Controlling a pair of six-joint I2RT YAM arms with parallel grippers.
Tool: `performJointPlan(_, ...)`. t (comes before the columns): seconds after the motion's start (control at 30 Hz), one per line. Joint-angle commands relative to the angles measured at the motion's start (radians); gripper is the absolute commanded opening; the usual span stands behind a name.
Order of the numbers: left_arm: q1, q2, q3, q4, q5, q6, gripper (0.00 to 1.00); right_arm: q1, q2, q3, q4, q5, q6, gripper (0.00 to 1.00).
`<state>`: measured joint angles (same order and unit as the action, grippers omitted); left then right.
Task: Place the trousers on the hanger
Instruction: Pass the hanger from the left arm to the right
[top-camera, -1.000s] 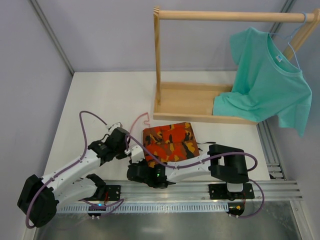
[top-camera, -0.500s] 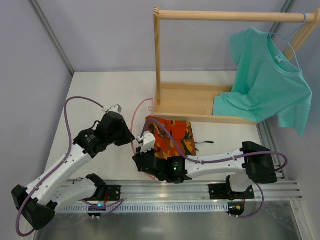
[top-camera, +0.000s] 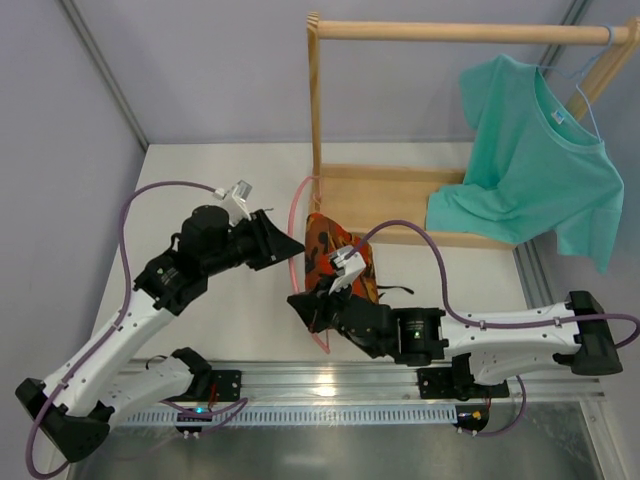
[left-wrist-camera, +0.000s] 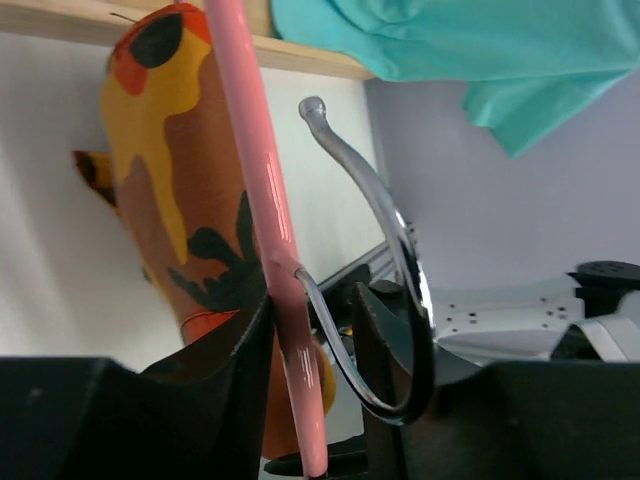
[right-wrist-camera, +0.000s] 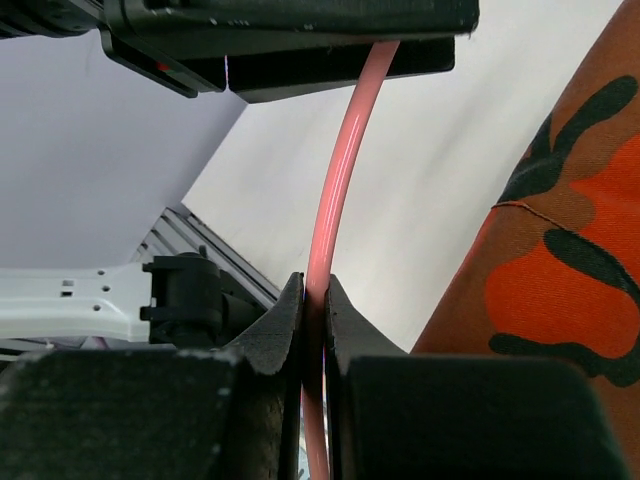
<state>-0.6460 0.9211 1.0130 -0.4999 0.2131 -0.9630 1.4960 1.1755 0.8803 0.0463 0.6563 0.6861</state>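
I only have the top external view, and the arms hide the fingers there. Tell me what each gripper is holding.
Observer: The left wrist view shows the left gripper opening around the hanger, right where its silver hook joins the pink bar.
Operator: Now the right one.
Observer: The right wrist view shows the right gripper pinching the hanger's thin pink bar, with the fingers almost meeting around it.
Operator: Check that no cloth is caught in that pinch.
Observer: In that view the trousers hang to the right of the fingers, not between them.
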Motion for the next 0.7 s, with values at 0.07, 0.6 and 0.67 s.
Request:
performJointPlan(0.07, -0.003, 0.015, 0.088, 0.221, 0.155, -0.043, 0.45, 0.026, -0.117, -0.020, 0.162, 0.006, -0.079, 0.04)
performJointPlan(0.6, -0.004, 0.081, 0.121, 0.388, 0.387, -0.089, 0.70, 0.003, -0.278, -0.052, 0.153, 0.052, -0.106, 0.04)
performJointPlan(0.67, -0.004, 0.100, 0.147, 0.353, 0.385, -0.076, 0.71, -0.002, -0.271, -0.052, 0.155, 0.052, -0.106, 0.04)
